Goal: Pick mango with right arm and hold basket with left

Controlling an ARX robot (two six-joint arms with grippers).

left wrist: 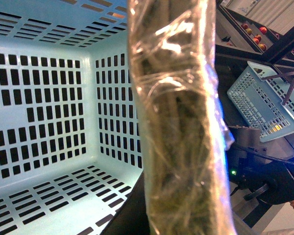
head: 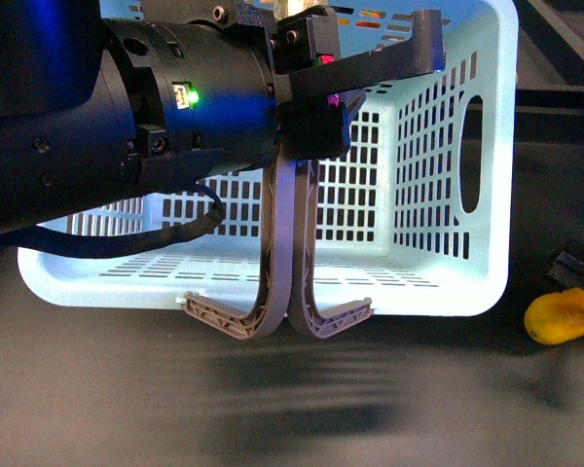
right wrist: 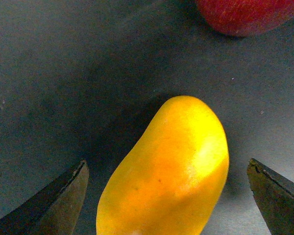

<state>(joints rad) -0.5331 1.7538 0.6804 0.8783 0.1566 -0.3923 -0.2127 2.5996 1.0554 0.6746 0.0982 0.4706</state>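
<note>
While the left gripper (head: 316, 122) was clamped on the basket (head: 448, 292) by its handles (head: 290, 243), the right gripper (right wrist: 170, 198) hung open astride the mango (right wrist: 171, 156) on the table (right wrist: 63, 73) beside it; closing and lifting remained.

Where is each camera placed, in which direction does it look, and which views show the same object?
Front view: on the robot's body, facing forward and down at the basket, mango at right; the left arm and shut left claw show.
Left wrist view: above the basket, looking inside; a film-wrapped brown bar, the basket's handles, close to the lens.
Right wrist view: over the mango; the open right claw frames it.
Shared: basket in the first two; mango in front and right wrist.
</note>
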